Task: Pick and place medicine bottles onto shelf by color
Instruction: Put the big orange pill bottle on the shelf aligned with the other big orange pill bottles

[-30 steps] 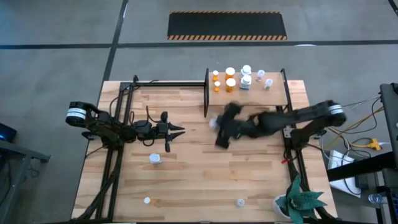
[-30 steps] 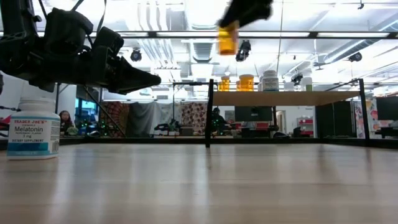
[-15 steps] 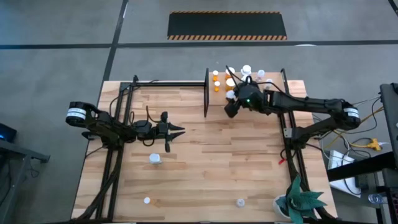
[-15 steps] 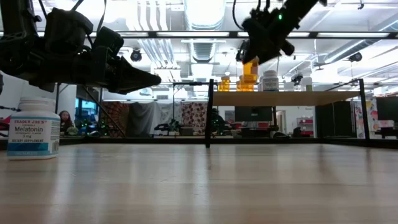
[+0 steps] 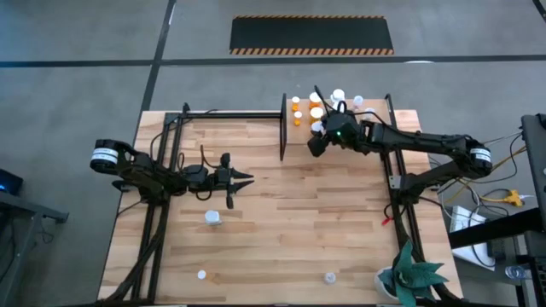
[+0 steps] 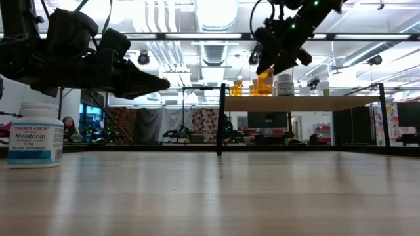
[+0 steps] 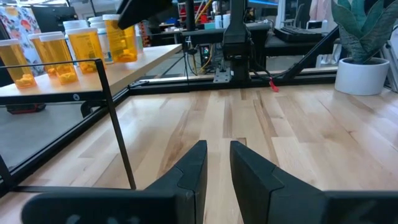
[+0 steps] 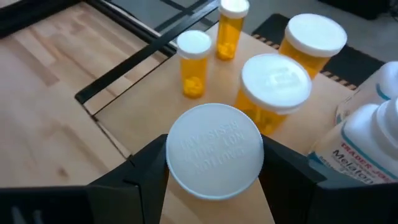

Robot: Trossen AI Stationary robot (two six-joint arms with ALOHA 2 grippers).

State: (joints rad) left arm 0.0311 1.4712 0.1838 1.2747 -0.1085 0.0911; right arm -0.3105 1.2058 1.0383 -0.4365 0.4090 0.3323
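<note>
My right gripper hangs over the near left part of the shelf, shut on an orange medicine bottle with a white cap. Several more bottles stand on the shelf: orange ones at its left and white ones to the right. A white Melatonin bottle stands on the table near my left gripper. That gripper points level over the table's left half, slightly open with nothing between its fingers. My right gripper pinches the orange bottle by its top, one finger on each side of the cap's rim. The fingers slant down from the table's right. The bottle hangs upright below them, its base at shelf-board height; I cannot tell whether it touches the board.
Two small bottles lie near the table's front edge. A potted plant stands at the front right corner. Black shelf posts rise beside the board, and black frame rails run along the table's left and right sides.
My right gripper has carried the orange bottle from above the table's middle toward the far edge, over the shelf, sinking and rolling on the way. In the last half second it has only settled a little. The bottle now hangs among the orange ones.
</note>
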